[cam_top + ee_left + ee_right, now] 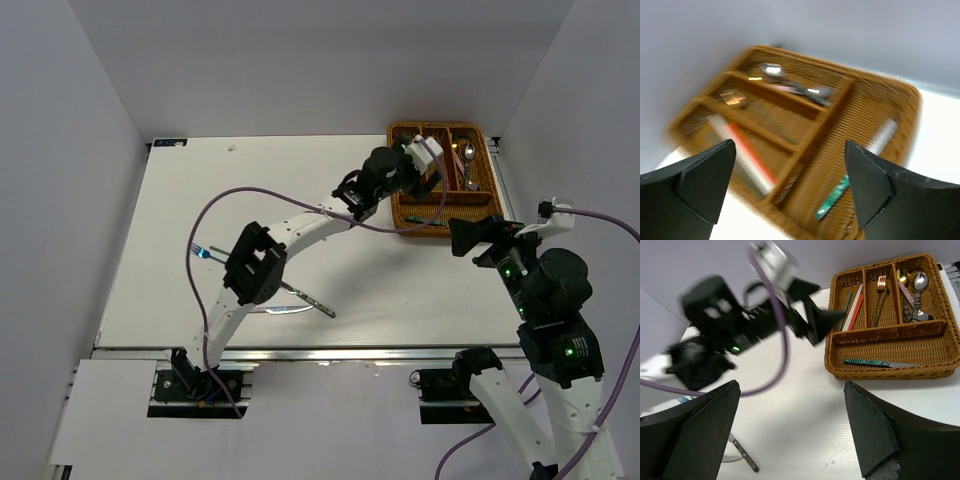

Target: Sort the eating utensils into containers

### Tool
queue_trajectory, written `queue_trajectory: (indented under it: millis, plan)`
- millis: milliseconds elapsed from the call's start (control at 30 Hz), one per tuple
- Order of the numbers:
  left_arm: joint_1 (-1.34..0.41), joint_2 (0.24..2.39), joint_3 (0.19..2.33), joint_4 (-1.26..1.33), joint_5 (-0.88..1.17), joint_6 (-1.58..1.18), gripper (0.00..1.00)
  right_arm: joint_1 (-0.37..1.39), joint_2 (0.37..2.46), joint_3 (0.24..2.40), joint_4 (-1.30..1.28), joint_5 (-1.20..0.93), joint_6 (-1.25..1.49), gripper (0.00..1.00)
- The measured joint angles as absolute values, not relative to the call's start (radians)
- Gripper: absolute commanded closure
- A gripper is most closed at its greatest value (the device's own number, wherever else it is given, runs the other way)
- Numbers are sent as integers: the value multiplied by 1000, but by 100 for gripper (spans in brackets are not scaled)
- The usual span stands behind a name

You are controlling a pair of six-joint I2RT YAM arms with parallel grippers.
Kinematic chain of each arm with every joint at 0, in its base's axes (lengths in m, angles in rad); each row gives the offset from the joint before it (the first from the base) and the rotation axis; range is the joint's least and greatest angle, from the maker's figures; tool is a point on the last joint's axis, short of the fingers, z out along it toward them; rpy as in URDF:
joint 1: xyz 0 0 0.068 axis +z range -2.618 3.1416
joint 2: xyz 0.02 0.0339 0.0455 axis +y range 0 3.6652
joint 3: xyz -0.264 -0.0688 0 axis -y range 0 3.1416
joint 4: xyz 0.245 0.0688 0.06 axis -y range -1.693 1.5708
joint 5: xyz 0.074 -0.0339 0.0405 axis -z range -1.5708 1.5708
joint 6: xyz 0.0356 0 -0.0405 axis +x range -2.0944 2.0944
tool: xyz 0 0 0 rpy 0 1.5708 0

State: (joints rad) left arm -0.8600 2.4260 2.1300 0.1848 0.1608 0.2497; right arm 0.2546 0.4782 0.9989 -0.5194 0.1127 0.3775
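The brown wicker tray [490,170] stands at the table's far right. My left gripper [432,180] hovers over its left side, open and empty [790,150]. The left wrist view is blurred. It shows red and white chopsticks [747,155] in a long slot, spoons [790,85] in another, and a green-handled knife [832,197] in the crosswise slot. My right gripper [458,238] is open and empty [791,390], above the table just in front of the tray [840,365]. A copper fork [881,295] lies in the middle slot. A dark-handled knife [310,297] lies on the table.
A small blue utensil [200,250] lies at the table's left, partly hidden by the left arm. Something pale lies under the left arm's elbow [275,310]. White walls close in the table on three sides. The left arm [740,330] crosses the right wrist view.
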Motion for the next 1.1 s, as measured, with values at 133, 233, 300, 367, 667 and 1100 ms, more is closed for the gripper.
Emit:
queue_trajectory:
  millis: [133,233,300,367,667,1100]
  plan:
    - [-860,2230,2007,121,-51,155,2,255,504,999,-514,90,378,11]
    - [-859,2026,1827,73,-229,7,2,255,523,999,-506,72,378,11]
    - [-859,1906,1726,21,-346,-107,2,255,547,999,-500,60,378,11]
    - [-859,1796,1648,-61,-477,-222,2,255,581,999,-498,49,377,11]
    - [-847,1479,1377,-557,-870,-913,2,257,793,999,-500,42,345,13]
    - [-666,1084,1104,-965,-955,-1052,2,1020,1501,1063,-453,65,197,30]
